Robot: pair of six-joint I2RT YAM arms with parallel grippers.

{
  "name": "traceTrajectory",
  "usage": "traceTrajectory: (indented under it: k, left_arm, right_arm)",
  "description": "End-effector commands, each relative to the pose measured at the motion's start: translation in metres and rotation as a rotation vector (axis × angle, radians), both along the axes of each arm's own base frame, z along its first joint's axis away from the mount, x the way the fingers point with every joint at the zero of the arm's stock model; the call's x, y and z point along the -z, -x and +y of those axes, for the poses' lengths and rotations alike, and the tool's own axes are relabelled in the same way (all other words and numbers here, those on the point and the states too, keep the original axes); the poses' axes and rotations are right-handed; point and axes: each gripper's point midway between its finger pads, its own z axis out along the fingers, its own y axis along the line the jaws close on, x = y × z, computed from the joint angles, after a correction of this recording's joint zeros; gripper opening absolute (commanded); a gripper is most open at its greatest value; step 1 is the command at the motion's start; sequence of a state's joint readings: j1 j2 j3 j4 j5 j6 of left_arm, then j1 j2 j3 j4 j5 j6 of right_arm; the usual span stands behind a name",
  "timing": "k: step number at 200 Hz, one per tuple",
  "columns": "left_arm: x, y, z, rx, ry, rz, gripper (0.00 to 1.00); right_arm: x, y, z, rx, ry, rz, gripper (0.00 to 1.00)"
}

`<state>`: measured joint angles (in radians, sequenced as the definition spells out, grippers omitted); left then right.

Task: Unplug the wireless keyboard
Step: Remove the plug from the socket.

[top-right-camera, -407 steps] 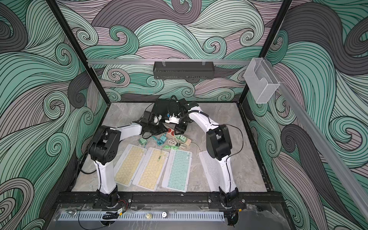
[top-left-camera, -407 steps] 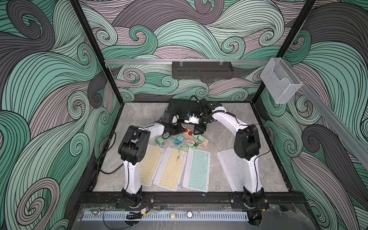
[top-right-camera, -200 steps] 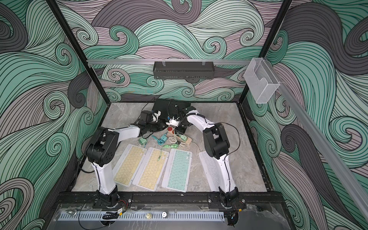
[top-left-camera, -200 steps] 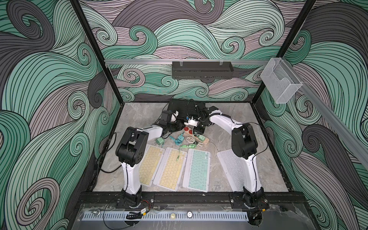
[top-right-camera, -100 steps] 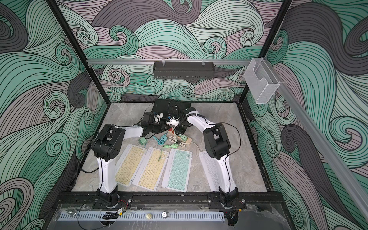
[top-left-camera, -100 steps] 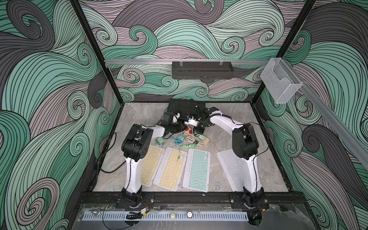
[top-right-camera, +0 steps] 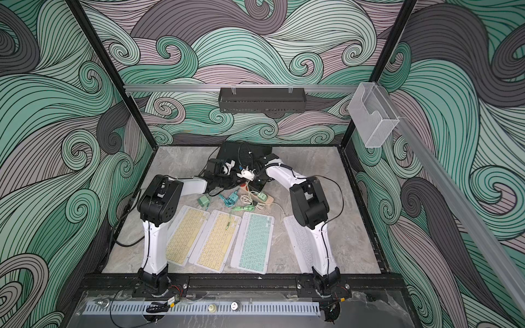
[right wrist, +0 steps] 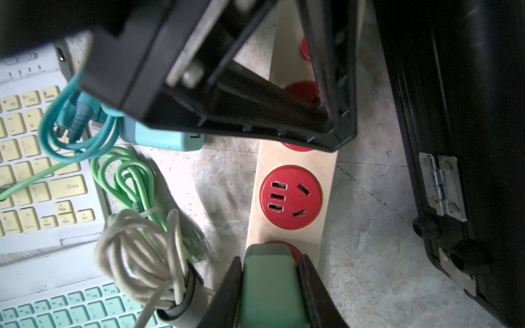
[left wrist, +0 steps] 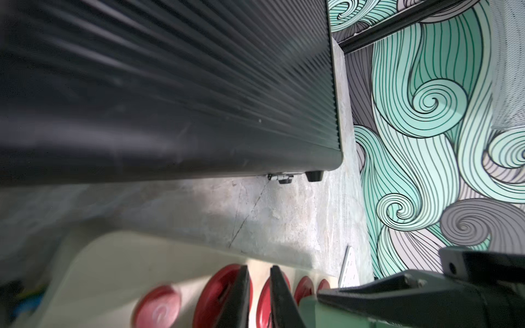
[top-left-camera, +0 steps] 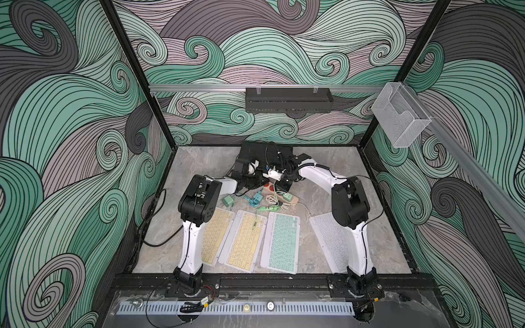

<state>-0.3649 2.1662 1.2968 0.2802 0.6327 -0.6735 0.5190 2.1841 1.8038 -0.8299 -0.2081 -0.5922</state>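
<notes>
A beige power strip (right wrist: 267,159) with red sockets (right wrist: 290,197) lies in front of a black case. A green charger (right wrist: 270,286) stands plugged into one socket, and my right gripper (right wrist: 271,258) is shut on its sides. My left gripper (left wrist: 259,269) presses its tips onto the strip between two red sockets, jaws nearly together with nothing between them. In a top view both grippers meet over the strip (top-left-camera: 294,200). Four keyboards lie in a row: two yellow (top-left-camera: 217,238), one mint (top-left-camera: 279,244), one white (top-left-camera: 326,238). Which keyboard the charger's cable feeds I cannot tell.
The black case (top-left-camera: 267,154) stands right behind the strip. Loose in front of the strip are a green charger (top-left-camera: 227,201), a teal charger with its cable (top-left-camera: 257,197), a coiled green cable (top-left-camera: 268,208) and a white cable bundle (right wrist: 142,255).
My left arm has shifted right and brought its gripper onto the power strip. My right gripper has narrowed onto the green charger.
</notes>
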Motion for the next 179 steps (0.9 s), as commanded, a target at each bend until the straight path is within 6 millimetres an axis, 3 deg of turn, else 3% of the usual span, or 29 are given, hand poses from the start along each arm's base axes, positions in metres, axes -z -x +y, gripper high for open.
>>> traceTrajectory:
  k: [1, 76, 122, 179]
  left_arm:
    - [0.039, 0.006, 0.006, -0.026, -0.024, 0.127, 0.16]
    - [0.060, 0.007, 0.006, -0.072, 0.011, 0.203, 0.15]
    - [0.063, 0.006, 0.006, -0.073, 0.005, 0.203, 0.14]
    - [0.065, 0.006, 0.006, -0.074, 0.004, 0.206, 0.13]
  right_arm:
    - [-0.007, -0.022, -0.012, 0.038, 0.039, -0.108, 0.00]
    - [-0.013, -0.030, -0.017, 0.068, 0.042, -0.186, 0.00]
    - [-0.014, -0.036, -0.024, 0.077, 0.102, -0.250, 0.00]
    - [-0.020, -0.033, -0.017, 0.049, 0.089, -0.272, 0.00]
